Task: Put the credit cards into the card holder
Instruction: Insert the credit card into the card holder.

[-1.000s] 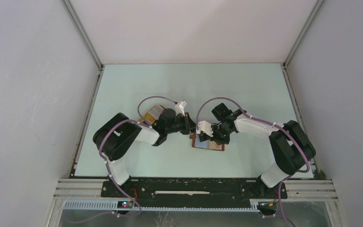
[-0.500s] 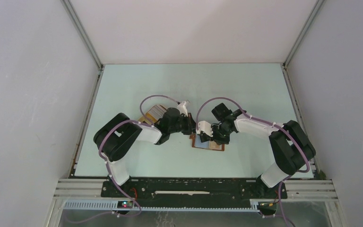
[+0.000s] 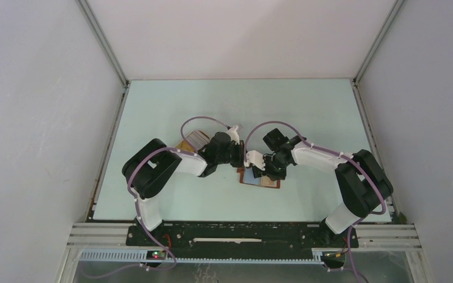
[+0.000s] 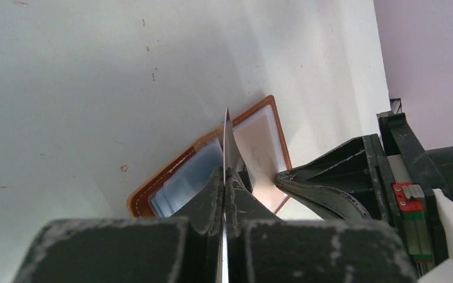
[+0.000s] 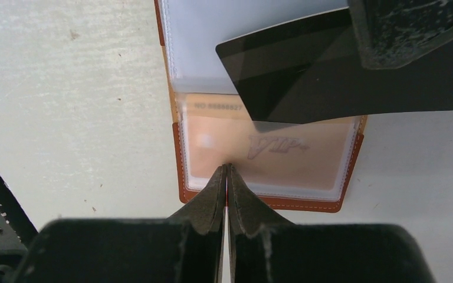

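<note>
Left claw (image 4: 225,174), shifted rightward since a second ago, pinching one dark credit card (image 5: 330,76) just over the open card holder (image 5: 259,203) on the bench (image 3: 307,112); right claw (image 5: 226,175), pressed together, tips at a pocket's edge; insertion judged imminent.

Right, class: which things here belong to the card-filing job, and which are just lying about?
Job: dark card, held by the left end effector; card holder; VIP card pocketed in it; remaining cards.
Just there: tan tray; purple cables.
</note>
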Robot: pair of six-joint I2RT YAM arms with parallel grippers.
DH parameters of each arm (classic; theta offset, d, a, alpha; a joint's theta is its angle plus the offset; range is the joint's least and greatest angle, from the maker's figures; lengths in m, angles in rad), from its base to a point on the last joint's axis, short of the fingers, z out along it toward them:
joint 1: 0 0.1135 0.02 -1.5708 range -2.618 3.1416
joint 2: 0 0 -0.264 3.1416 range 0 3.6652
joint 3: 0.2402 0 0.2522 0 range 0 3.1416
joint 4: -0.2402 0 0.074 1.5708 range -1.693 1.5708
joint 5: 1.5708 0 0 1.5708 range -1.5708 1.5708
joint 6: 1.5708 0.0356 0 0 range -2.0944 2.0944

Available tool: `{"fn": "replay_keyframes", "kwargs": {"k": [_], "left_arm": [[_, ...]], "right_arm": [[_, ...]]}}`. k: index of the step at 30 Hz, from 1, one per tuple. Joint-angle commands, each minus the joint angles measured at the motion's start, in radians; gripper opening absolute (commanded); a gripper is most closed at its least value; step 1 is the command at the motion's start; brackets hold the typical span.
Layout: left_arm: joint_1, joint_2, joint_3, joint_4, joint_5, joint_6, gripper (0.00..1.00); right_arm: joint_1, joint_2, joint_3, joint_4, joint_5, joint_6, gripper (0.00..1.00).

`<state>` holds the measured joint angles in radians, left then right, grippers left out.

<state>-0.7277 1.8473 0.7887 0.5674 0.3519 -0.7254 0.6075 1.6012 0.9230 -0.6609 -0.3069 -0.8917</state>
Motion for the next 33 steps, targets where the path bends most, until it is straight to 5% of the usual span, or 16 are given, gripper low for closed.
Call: {"fn": "replay_keyframes", "kwargs": {"k": [1, 33], "left_arm": [[-0.017, 0.032, 0.041, -0.047, 0.003, 0.03, 0.0], [-0.032, 0.073, 0.144, -0.381, 0.05, 0.026, 0.0]], "right_arm": [[0.012, 0.01, 0.023, -0.01, 0.009, 0.024, 0.09], [0.013, -0.009, 0.03, 0.001, 0.015, 0.062, 0.18]]}}
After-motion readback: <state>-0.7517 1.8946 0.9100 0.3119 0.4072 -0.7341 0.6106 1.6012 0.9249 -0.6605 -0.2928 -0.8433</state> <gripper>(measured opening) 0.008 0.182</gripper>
